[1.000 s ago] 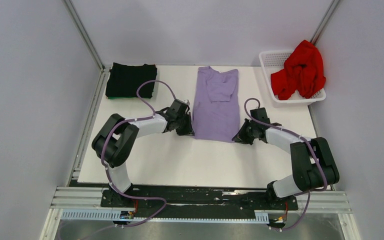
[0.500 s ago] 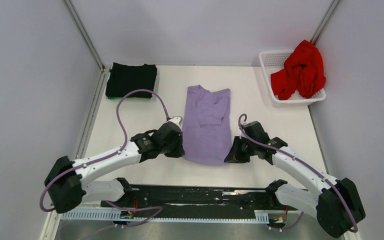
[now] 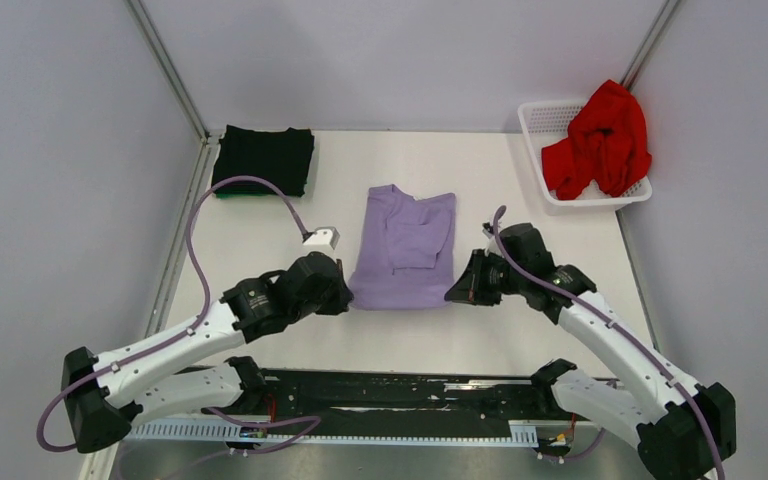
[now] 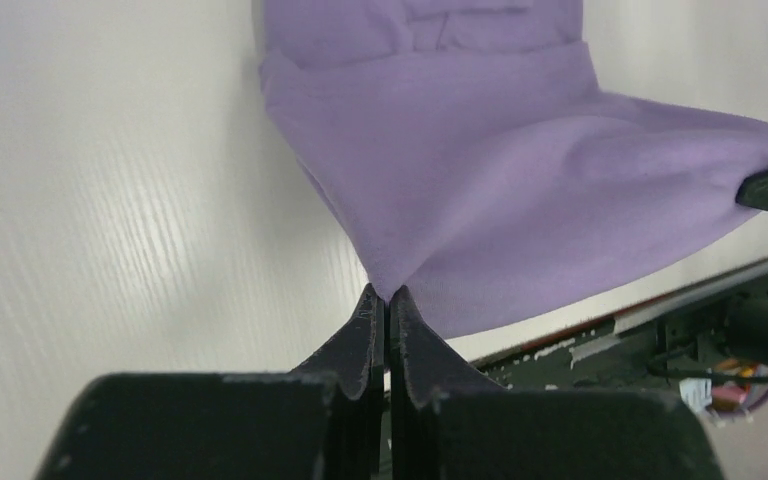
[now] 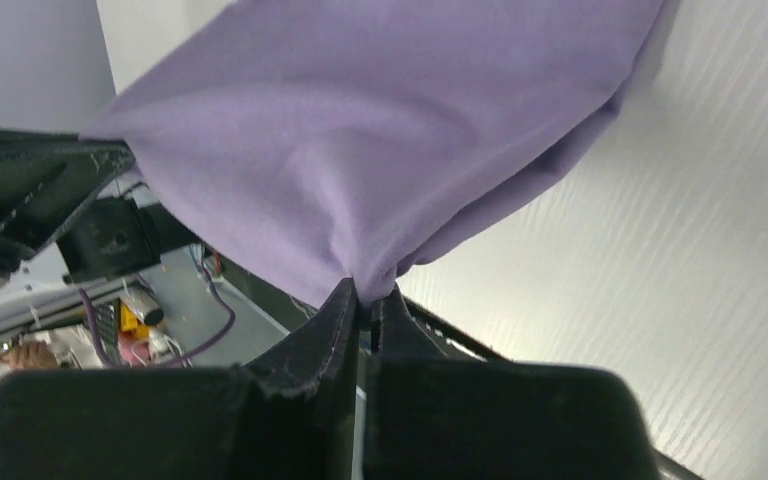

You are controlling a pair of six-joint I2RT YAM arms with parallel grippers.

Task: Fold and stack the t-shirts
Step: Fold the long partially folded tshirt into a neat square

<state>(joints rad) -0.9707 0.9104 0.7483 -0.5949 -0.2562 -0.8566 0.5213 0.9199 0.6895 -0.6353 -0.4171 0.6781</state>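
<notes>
Lavender t-shirt [image 3: 403,250], its near corners clamped by left gripper [image 4: 384,298] and right gripper [image 5: 365,298], underside hidden, red t-shirt [image 3: 600,140] half burying white basket [image 3: 543,112]

lavender tee [image 4: 500,180] top cut off, L wrist view, basket [image 3: 538,118] part-hidden by red tee [image 3: 600,140]
</notes>
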